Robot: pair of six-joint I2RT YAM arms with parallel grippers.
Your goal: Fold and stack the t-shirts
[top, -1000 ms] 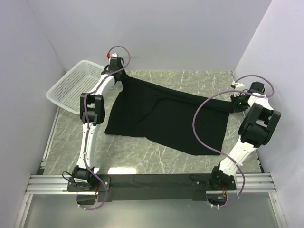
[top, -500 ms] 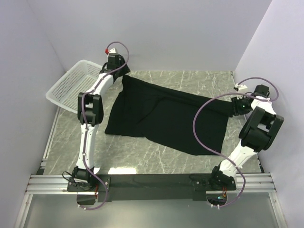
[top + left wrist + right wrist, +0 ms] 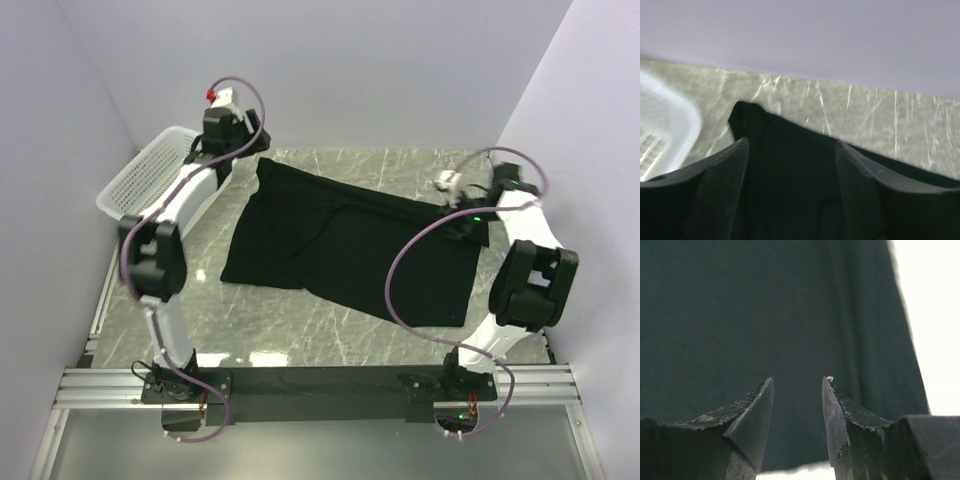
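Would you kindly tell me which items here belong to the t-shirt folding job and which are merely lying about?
Job:
plain black soft cloth t-shirt
left gripper and right gripper, both open

Lying about:
white plastic mesh basket, far left

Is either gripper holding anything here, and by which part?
Nothing is held. The left gripper and right gripper are both open and empty; the plain black cloth t-shirt lies free of both.
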